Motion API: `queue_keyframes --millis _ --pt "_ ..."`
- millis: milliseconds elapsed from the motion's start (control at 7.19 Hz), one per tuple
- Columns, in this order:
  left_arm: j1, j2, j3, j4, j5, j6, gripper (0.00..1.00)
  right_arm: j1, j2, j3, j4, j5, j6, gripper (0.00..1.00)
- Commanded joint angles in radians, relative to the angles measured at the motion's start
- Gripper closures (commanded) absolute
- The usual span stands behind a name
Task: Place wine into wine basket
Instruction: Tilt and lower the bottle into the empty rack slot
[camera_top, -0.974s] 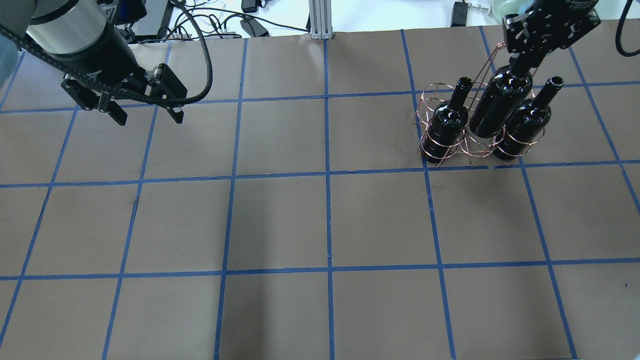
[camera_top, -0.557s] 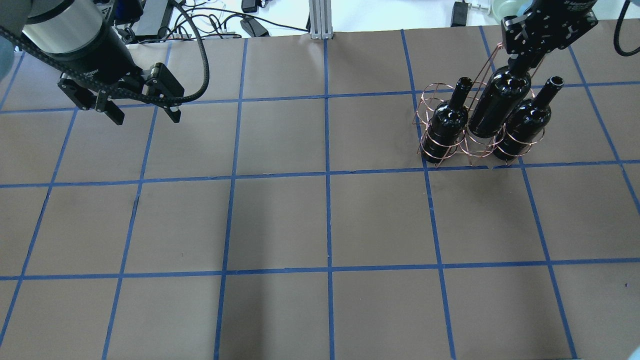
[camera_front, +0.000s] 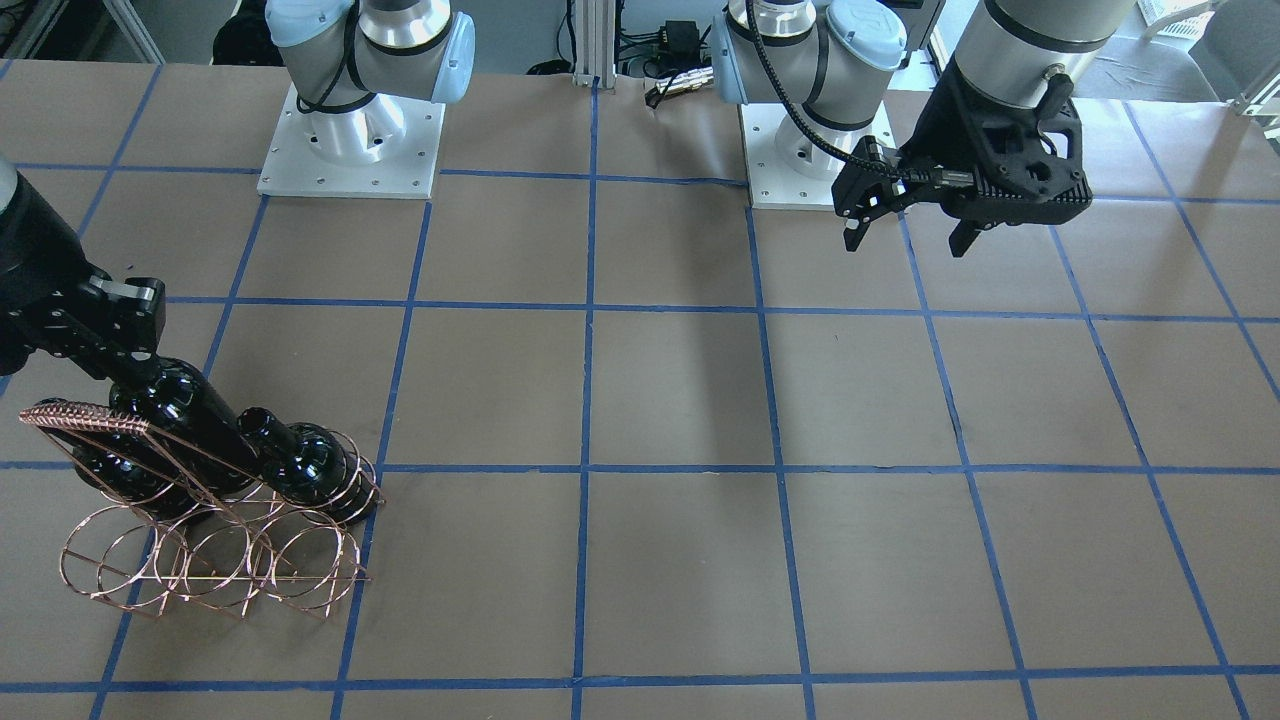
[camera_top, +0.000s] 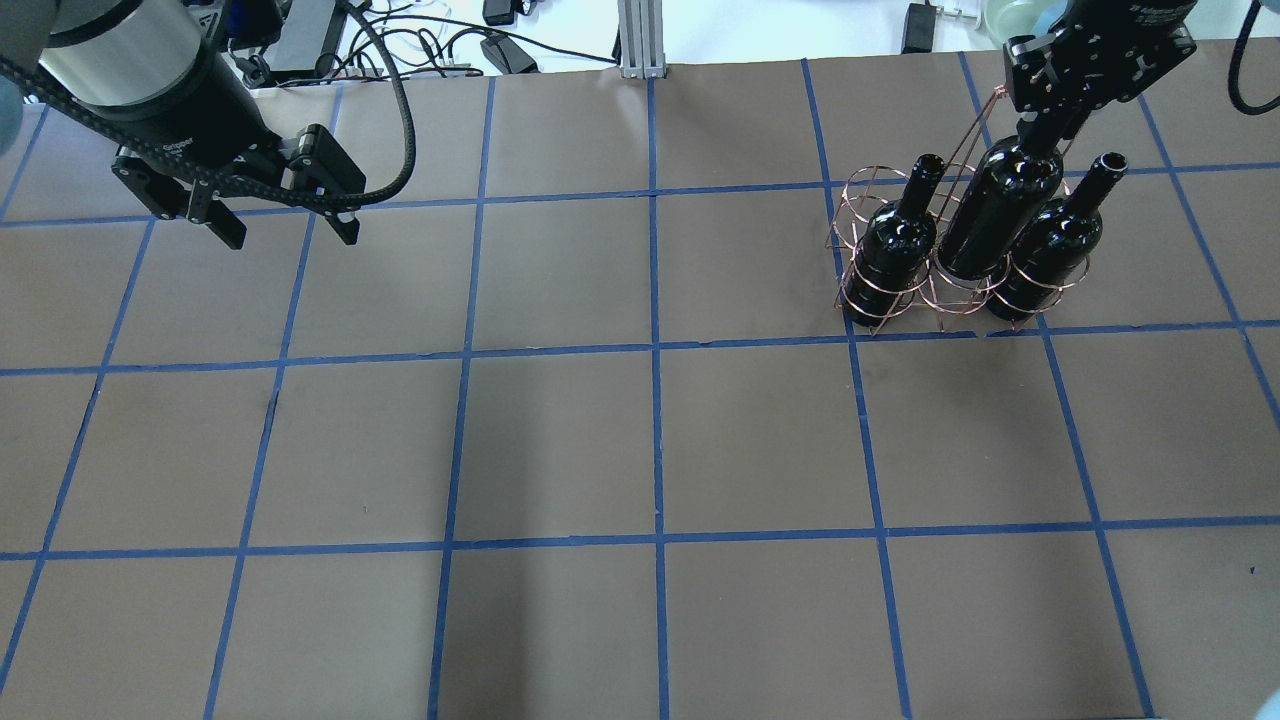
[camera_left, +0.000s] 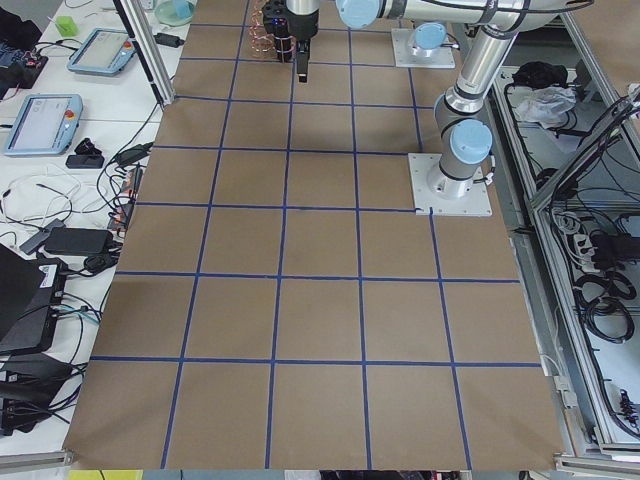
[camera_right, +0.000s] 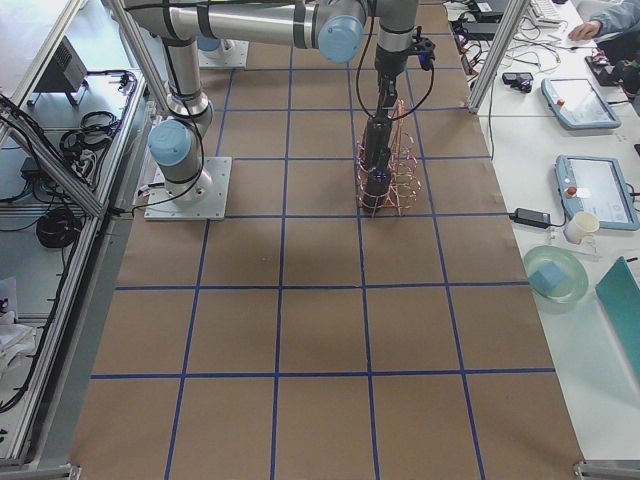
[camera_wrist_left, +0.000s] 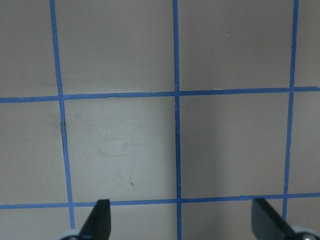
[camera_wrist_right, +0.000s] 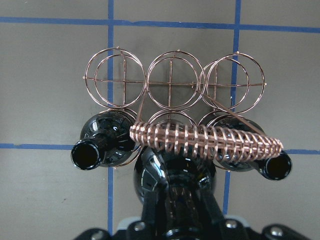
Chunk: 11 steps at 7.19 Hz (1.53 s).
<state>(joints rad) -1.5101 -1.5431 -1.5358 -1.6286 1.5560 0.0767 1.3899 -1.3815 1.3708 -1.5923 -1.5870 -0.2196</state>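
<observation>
My right gripper (camera_top: 1048, 118) is shut on the neck of the wine bottle (camera_top: 1000, 215), a glossy black one. It holds the bottle upright, base down in the middle ring of the copper wire wine basket (camera_top: 858, 192), higher than its neighbours. Two identical bottles (camera_top: 895, 245) (camera_top: 1050, 250) stand in the rings on either side. The right wrist view shows the held bottle (camera_wrist_right: 170, 175) under the coiled handle (camera_wrist_right: 205, 140), with three empty rings beyond. My left gripper (camera_top: 285, 225) is open and empty, far off at the table's left.
The basket (camera_front: 210, 560) stands near the table's far right corner, its empty row of rings on the operators' side. Brown paper with a blue tape grid (camera_top: 655, 350) covers the table. Cables and boxes (camera_top: 480, 45) lie beyond the far edge.
My left gripper has stayed where it was. The right gripper and its bottle have barely moved over the basket.
</observation>
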Motion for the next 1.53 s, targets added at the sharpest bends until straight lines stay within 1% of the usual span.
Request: queue_keyframes --millis 0,418,696,1113,1392 --pt "0.001 0.000 -0.001 0.001 0.001 0.000 0.00 0.000 0.004 0.010 -0.008 0.001 -0.030 1.00" --pt "0.002 0.000 -0.001 0.001 -0.001 0.000 0.00 -0.009 0.009 0.030 -0.017 0.005 -0.044 1.00" --pt "0.004 0.000 -0.001 0.003 -0.001 -0.002 0.00 -0.011 0.038 0.033 -0.020 0.007 -0.049 1.00" --pt "0.010 0.000 -0.001 0.001 0.015 0.000 0.00 -0.009 0.068 0.088 -0.125 0.007 -0.053 1.00" --pt "0.010 0.000 0.000 0.001 0.015 -0.006 0.00 -0.011 0.070 0.102 -0.133 0.001 -0.072 1.00"
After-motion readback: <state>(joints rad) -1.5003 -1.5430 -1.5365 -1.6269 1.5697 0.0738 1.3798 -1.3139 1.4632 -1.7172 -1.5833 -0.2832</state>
